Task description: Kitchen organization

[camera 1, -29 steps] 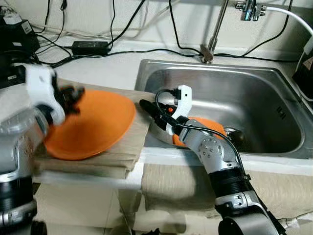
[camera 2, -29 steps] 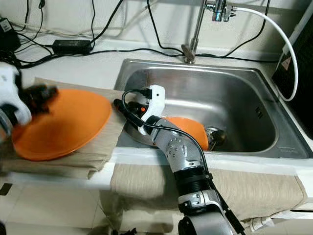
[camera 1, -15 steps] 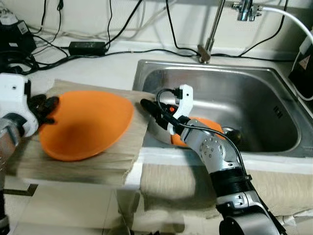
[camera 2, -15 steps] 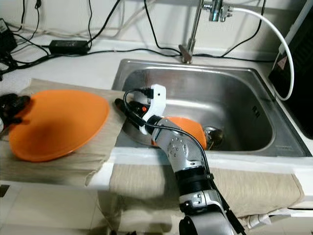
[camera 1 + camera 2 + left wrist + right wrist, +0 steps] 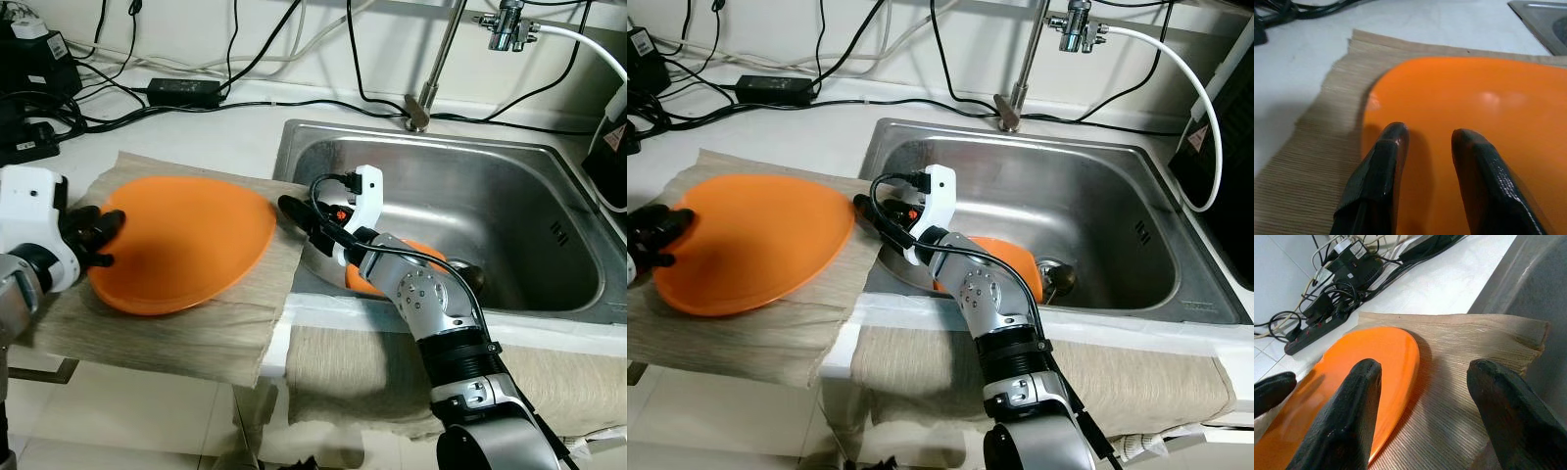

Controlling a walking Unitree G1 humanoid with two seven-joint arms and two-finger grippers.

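On the ribbed beige mat (image 5: pixel 196 323), a glossy orange plate (image 5: pixel 186 255) lies under the parted left hand (image 5: pixel 1427 142).

A kitchen: steel sink (image 5: pixel 549 211) with faucet (image 5: pixel 431 73) set in a white countertop (image 5: pixel 211 132).

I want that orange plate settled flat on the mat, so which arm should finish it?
Left, probably: its claw is at the plate's rim; the right claw hangs open beside it.

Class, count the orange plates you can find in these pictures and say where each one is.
2. One orange plate lies on the beige mat left of the sink. Another sits in the sink, partly behind the right arm; more could be hidden there.
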